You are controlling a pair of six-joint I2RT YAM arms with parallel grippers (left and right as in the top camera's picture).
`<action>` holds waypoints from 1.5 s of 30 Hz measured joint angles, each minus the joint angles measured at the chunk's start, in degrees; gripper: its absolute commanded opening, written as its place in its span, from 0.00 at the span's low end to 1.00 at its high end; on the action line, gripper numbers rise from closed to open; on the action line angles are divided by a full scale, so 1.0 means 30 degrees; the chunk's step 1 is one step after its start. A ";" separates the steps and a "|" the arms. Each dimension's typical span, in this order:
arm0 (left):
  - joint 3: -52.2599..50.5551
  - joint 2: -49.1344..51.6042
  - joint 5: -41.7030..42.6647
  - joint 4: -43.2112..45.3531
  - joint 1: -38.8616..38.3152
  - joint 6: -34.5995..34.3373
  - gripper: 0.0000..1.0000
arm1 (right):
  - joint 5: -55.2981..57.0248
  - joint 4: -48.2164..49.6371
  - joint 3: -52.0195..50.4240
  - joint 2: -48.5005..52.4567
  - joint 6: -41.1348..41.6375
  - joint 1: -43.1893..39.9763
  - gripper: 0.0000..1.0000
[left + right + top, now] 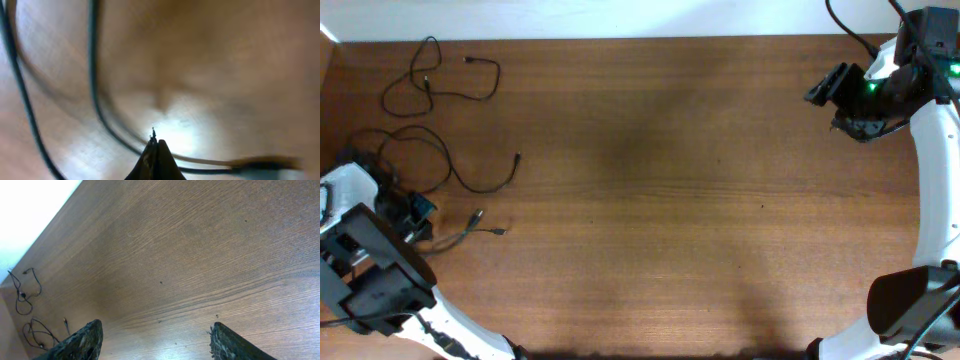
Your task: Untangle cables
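Thin black cables lie at the table's left end. One cable [432, 84] loops at the far left back. A second cable [440, 160] loops below it and ends in a plug. A thin grey cable [470, 226] lies next to my left gripper [417, 215]. In the left wrist view my left gripper [154, 139] is shut, close above the table. A dark cable [94, 85] runs under its tips; I cannot tell whether it pinches the cable. My right gripper [832, 88] is open and empty at the far right back [155, 335].
The wooden table [670, 200] meets a white wall along its back edge. The cables also show small and far off in the right wrist view [25, 292]. The arm bases stand at the front left and front right corners.
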 measured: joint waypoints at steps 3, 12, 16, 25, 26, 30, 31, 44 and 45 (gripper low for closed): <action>0.1421 -0.0765 0.1909 0.0328 0.0000 -0.0007 0.04 | 0.0000 -0.0007 -0.0029 0.0000 -0.0044 0.0000 0.88; 0.2994 -0.3410 1.0382 0.3891 -0.1158 0.0816 0.99 | 0.0015 0.0430 -0.0219 0.0000 -0.0073 0.1144 0.98; 0.2994 -0.3410 0.8779 0.4073 -0.3869 0.1770 0.99 | 0.0015 0.0656 -0.0219 0.0000 -0.0066 0.2025 0.98; 0.2994 -0.3410 0.6528 0.4415 -0.5603 0.2033 0.99 | 0.0590 0.0707 -0.0219 0.0000 -0.0277 0.5858 0.98; 0.2994 -0.3410 0.6477 0.4415 -0.5603 0.2033 0.99 | 0.0772 0.0306 -0.0219 0.0000 -0.0539 0.6135 0.99; 0.2994 -0.3410 0.6455 0.4408 -0.5603 0.2025 0.99 | 0.2834 -0.3206 -0.0277 -0.0211 -0.1093 0.6215 0.99; 0.2994 -0.3410 0.6448 0.4437 -0.5603 0.2033 0.99 | 0.3453 -0.4342 -0.0328 -0.0510 -0.1137 0.6215 0.99; 0.2994 -0.3410 0.6382 0.4422 -0.5603 0.2033 0.99 | 1.1023 -0.8969 -0.0874 -1.0593 -0.1355 1.1883 0.98; 0.2994 -0.3410 0.6382 0.4422 -0.5603 0.2033 0.99 | 1.1118 -0.8969 -0.0947 -1.0499 -0.1362 1.1883 0.98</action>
